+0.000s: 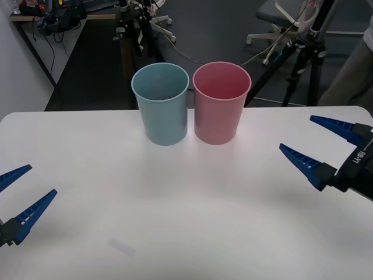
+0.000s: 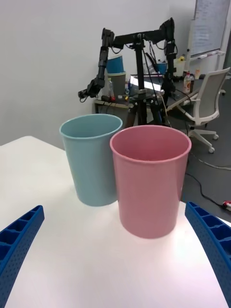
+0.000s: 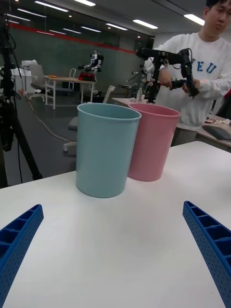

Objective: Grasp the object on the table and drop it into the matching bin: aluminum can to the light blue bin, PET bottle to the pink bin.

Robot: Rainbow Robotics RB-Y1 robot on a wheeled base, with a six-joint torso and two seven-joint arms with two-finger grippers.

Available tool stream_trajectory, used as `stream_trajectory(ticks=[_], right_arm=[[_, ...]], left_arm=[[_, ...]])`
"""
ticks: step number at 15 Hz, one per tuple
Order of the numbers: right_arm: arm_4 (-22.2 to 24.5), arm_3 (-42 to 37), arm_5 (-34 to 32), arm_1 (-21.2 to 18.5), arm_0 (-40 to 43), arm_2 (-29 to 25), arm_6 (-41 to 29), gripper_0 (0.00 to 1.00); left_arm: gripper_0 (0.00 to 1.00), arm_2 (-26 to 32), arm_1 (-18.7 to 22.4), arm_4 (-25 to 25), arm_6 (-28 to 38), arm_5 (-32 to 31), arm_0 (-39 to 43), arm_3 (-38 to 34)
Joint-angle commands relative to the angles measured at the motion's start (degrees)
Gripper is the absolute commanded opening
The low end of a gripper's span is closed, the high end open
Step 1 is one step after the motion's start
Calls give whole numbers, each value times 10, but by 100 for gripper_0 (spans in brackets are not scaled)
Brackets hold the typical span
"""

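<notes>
While both arms hover over the table [image 1: 186,233]:
Left gripper [image 1: 20,195]: spread, empty.
Right gripper [image 1: 319,143]: spread, empty.
Bins: light blue bin [image 1: 161,105] touching pink bin [image 1: 220,104].

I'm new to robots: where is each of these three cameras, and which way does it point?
Front view: above the arms, looking down at the table; left tool and right tool open.
Right wrist view: on the right arm, facing the pink bin; its fingers show.
Left wrist view: on the left arm, facing the light blue bin.
All share both bins.
</notes>
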Motion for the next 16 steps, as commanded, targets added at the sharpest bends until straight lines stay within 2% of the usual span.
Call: stream_trajectory(ticks=[1,4,9,16], right_arm=[[-54,36,-97,17,15,-69,57,100],[-98,103,-163,19,15,-102,134,100],[-121,186,-223,16,15,-144,236,100],[-122,201,-241,16,20,-162,243,100]], left_arm=[[100,0,0,0,0,0,0,0],[100,0,0,0,0,0,0,0],[100,0,0,0,0,0,0,0],[100,0,0,0,0,0,0,0]])
